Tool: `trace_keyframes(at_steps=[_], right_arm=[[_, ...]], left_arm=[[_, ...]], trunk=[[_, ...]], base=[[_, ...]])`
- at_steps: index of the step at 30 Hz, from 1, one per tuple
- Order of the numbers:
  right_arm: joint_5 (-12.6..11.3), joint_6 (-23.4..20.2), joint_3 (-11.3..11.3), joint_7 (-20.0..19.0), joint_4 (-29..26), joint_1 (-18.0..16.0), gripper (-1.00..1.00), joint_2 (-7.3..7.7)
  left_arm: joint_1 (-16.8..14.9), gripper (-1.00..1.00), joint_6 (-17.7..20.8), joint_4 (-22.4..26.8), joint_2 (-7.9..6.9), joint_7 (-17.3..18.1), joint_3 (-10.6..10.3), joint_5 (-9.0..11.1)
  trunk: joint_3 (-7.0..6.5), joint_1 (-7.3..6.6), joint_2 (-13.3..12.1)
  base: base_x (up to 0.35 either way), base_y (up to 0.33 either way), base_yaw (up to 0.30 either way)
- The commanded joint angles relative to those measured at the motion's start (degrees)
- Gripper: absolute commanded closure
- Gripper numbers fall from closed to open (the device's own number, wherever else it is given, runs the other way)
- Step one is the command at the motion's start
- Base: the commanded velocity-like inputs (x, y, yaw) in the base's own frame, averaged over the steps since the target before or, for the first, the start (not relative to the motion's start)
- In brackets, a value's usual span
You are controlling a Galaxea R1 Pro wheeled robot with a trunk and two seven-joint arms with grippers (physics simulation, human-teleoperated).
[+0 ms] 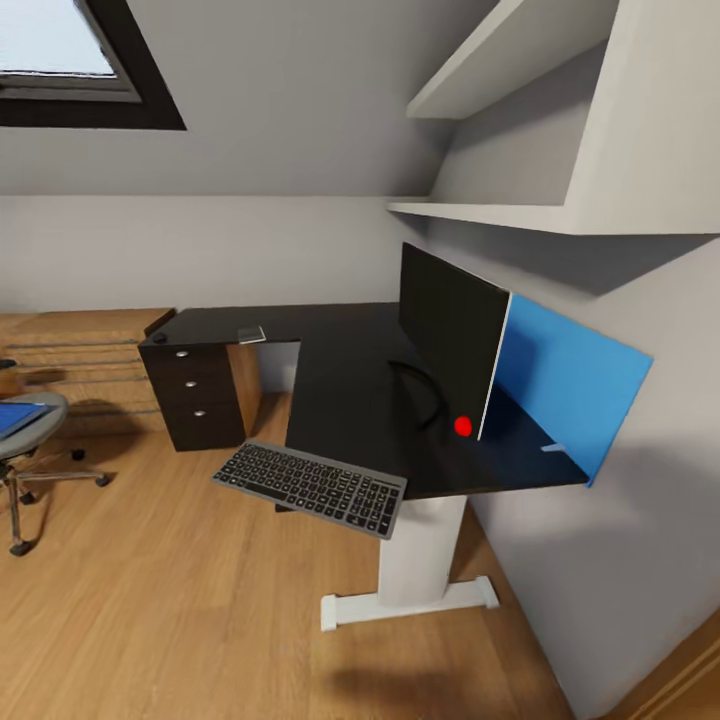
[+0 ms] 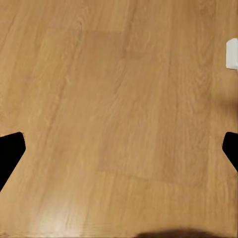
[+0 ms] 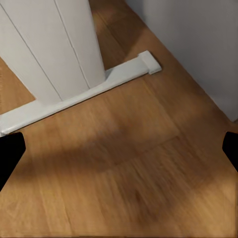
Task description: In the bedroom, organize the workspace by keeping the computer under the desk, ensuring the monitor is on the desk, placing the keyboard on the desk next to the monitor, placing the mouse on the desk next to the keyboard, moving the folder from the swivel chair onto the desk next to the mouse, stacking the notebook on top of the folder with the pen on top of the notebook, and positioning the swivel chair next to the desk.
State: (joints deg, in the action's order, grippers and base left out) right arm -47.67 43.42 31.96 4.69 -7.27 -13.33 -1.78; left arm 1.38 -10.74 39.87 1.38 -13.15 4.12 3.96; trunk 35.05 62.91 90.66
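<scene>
The left gripper (image 2: 119, 148) shows in its wrist view as two black fingertips (image 2: 10, 153) at opposite edges of the frame, spread wide with nothing between them, aimed down at light wood flooring. The right gripper (image 3: 119, 151) looks the same in its wrist view: two black fingertips (image 3: 10, 153) set far apart, empty, also pointing downward over the floor.
</scene>
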Motion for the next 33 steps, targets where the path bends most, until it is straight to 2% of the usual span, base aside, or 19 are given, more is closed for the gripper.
trace_keyframes(at_steps=[1,8,16,24,28,29,31,32,33], right_arm=[[-0.06,0.04,0.5,0.49,-0.01,-0.03,-1.0,-0.03],[-0.06,0.01,0.55,0.49,0.05,-0.03,-1.0,-0.18],[-0.06,0.0,0.56,0.49,0.05,-0.03,-1.0,-0.24],[0.2,0.15,0.57,0.48,-0.1,-0.03,-1.0,-0.08],[0.11,0.24,0.42,0.55,-0.32,-0.47,-1.0,0.92],[-0.23,-0.53,0.22,0.61,-3.43,-3.42,-1.0,3.11],[-0.58,-1.51,0.15,0.62,-5.1,-4.31,-1.0,4.28],[-1.1,-3.41,0.04,0.57,-6.7,-4.95,-1.0,5.55],[-1.41,-4.69,-0.05,0.52,-7.47,-5.27,-1.0,6.15]], left_arm=[[0.02,-1.0,-0.11,0.06,0.07,0.05,0.1,0.38],[0.02,-1.0,-0.13,0.04,0.11,0.05,0.09,0.35],[0.02,-1.0,-0.16,-0.04,0.11,0.05,0.02,0.33],[0.02,-1.0,-0.16,-0.05,0.11,0.05,0.01,0.35],[0.02,-1.0,-0.16,-0.05,0.11,0.05,0.01,0.35],[0.02,-1.0,-0.29,0.02,0.11,0.07,-0.06,0.4],[0.02,-1.0,-0.57,0.09,0.11,0.11,-0.1,0.41],[0.02,-1.0,-1.17,0.13,0.11,0.16,-0.13,0.42],[0.02,-1.0,-1.55,0.13,0.11,0.17,-0.12,0.43]], trunk=[[0.09,-0.02,0.03],[0.48,-0.02,0.03],[0.95,-0.02,0.03],[1.24,-0.02,0.03],[1.24,-0.02,0.03],[1.24,-0.02,0.03],[1.24,-0.02,0.03],[1.24,-0.02,0.03],[1.24,-0.02,0.03]], base=[[-0.158,-0.246,0.238],[-0.173,-0.192,0.229],[-0.263,-0.029,0.219],[-0.046,-0.002,0.093],[0.0,0.0,0.001],[0.0,0.0,0.0],[0.0,0.0,0.0],[0.0,0.0,0.0],[0.0,0.0,0.0]])
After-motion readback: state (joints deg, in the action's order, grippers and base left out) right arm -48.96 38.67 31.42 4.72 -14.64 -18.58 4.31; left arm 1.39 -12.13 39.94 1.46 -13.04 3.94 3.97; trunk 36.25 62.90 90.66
